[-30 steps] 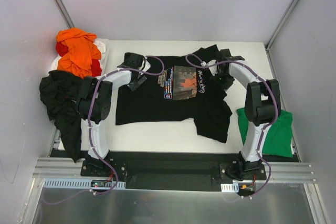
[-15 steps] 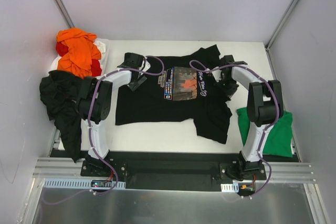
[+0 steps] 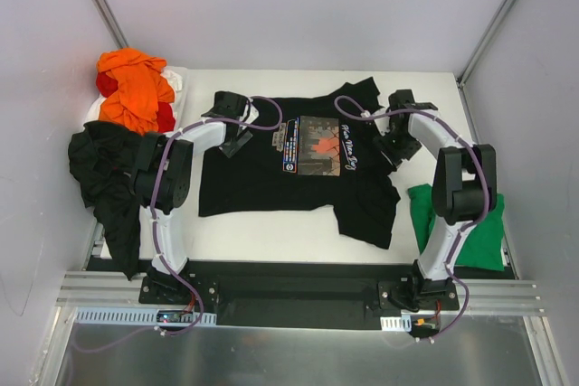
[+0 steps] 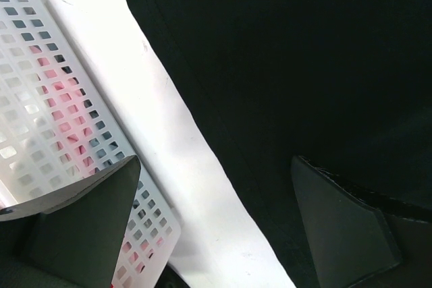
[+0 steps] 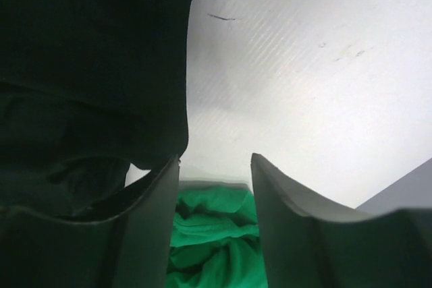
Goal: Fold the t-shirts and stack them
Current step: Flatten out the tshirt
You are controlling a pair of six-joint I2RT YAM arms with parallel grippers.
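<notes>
A black printed t-shirt (image 3: 298,169) is lying spread across the table's (image 3: 271,234) middle. The left gripper (image 4: 216,160), jaws spread wide, is hanging over its left edge. The right gripper (image 5: 216,156), jaws parted and empty, is sitting by its right sleeve.

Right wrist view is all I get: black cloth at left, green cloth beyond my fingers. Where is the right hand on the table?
Observer: The right hand is open at the right end of the black printed shirt, which lies spread mid-table.
Operator: And the left hand?
Observer: The left hand is open over that shirt's far left corner, beside the white basket.
Operator: Anything unfolded?
Observer: An orange shirt lies heaped on the basket.
</notes>
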